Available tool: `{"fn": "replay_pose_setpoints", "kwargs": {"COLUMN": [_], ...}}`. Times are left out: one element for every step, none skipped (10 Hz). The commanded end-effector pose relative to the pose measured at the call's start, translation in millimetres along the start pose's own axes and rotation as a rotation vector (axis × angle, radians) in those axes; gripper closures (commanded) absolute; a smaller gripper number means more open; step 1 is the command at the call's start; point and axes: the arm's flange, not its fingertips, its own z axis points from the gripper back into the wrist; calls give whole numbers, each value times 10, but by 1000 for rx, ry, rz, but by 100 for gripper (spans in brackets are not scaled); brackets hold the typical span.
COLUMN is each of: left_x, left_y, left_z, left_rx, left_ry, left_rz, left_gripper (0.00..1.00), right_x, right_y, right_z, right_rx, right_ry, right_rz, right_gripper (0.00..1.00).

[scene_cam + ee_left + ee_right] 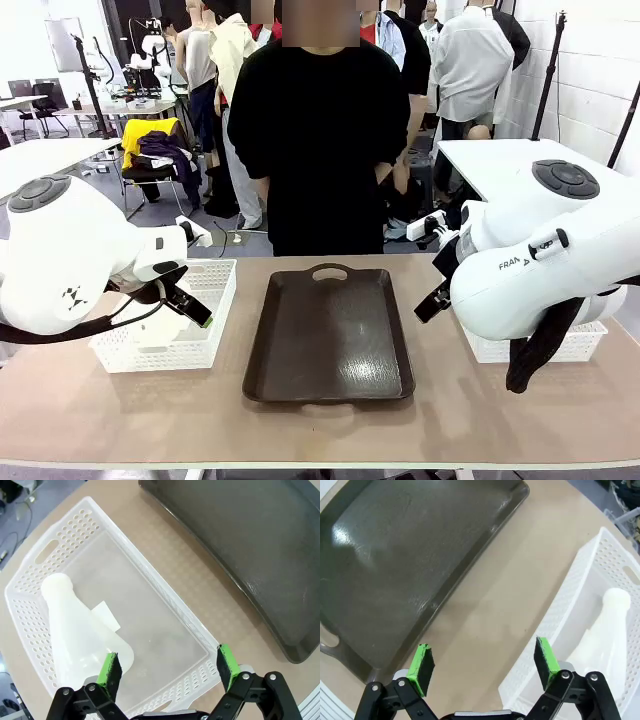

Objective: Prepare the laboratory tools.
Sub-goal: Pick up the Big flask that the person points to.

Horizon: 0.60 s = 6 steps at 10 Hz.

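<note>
Your left end effector [168, 668] hangs released, pads wide apart, over the left basket [165, 600] beside the tray [330, 335], where the left flask [75, 630] lies on its side. Your right end effector [483, 664], likewise released, hovers over the counter [510, 595] between the tray and the right basket [560, 615], which holds the right flask [605, 635].
</note>
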Motion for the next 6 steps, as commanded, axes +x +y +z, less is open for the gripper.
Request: {"fn": "replay_pose_setpoints", "kwargs": {"left_x": [0,0,0,0,0,0], "left_y": [0,0,0,0,0,0], "left_z": [1,1,1,1,1,1], "left_rx": [0,0,0,0,0,0], "left_ry": [0,0,0,0,0,0], "left_rz": [0,0,0,0,0,0], "left_gripper": [0,0,0,0,0,0], "right_x": [0,0,0,0,0,0], "right_y": [0,0,0,0,0,0], "right_z": [0,0,0,0,0,0], "right_rx": [0,0,0,0,0,0], "right_ry": [0,0,0,0,0,0], "right_rz": [0,0,0,0,0,0], "right_gripper": [0,0,0,0,0,0]}}
